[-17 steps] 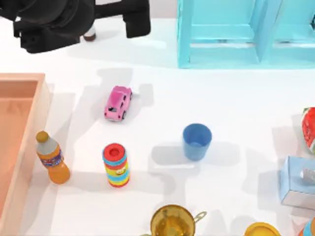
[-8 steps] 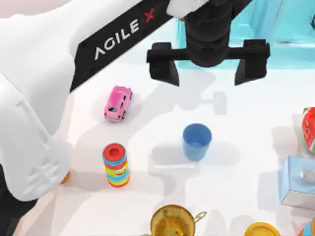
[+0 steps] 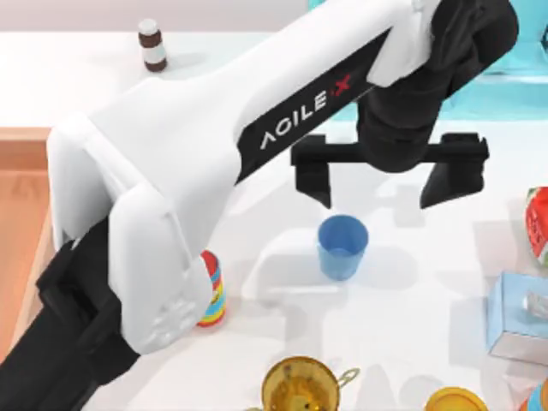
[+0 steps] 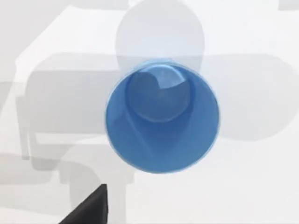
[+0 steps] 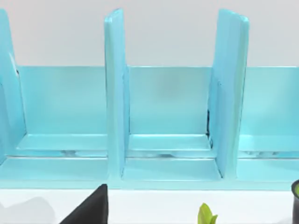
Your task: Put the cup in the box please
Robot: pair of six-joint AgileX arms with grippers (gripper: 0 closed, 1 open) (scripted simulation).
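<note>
My left arm (image 3: 214, 171) hides part of the box (image 3: 21, 163) at nine o'clock and half the striped can (image 3: 212, 295).

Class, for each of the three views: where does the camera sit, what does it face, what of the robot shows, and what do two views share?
Top view: above the table, looking down; left arm and left gripper, open, above the cup.
Left wrist view: on the left wrist, looking into the cup; a dark finger tip.
Right wrist view: facing the turquoise cabinet; a dark finger tip.
Shared: top and left wrist show the cup.
</note>
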